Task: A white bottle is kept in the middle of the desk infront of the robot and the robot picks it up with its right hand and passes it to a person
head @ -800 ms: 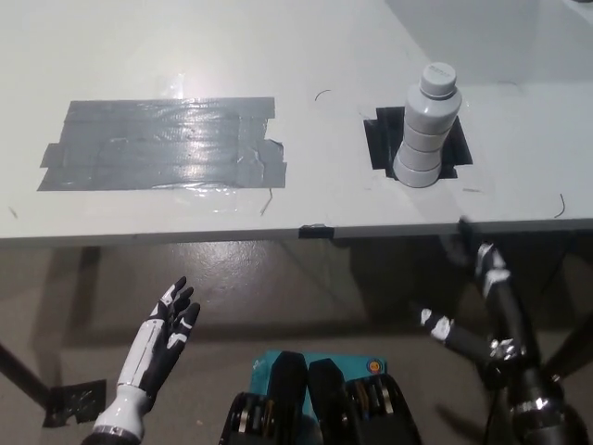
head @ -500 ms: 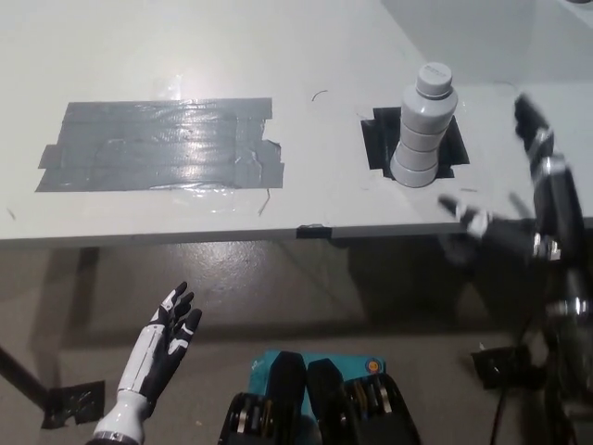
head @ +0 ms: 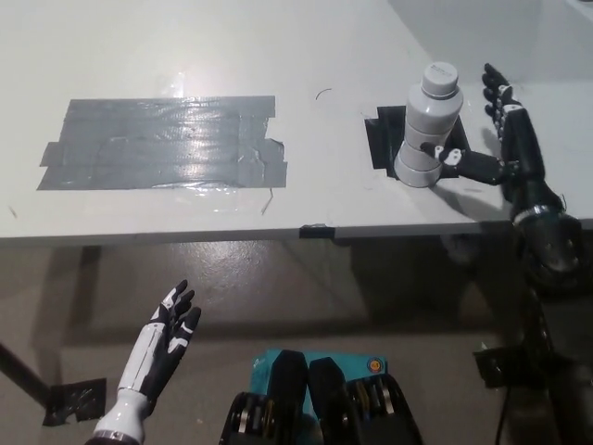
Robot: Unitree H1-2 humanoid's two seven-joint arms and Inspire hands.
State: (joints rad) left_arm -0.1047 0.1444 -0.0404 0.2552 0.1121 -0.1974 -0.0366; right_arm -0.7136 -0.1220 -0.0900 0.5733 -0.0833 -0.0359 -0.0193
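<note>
White bottle (head: 428, 126) upright, open right hand (head: 500, 139) just beside it

left hand (head: 165, 336) wrist cut by bottom edge

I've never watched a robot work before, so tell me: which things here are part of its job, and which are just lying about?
Part of the job:
white bottle, upright on the desk
black right hand, open beside the bottle

Just there:
grey tape patch
black tape square under the bottle
white left hand, resting open below the desk edge
</note>
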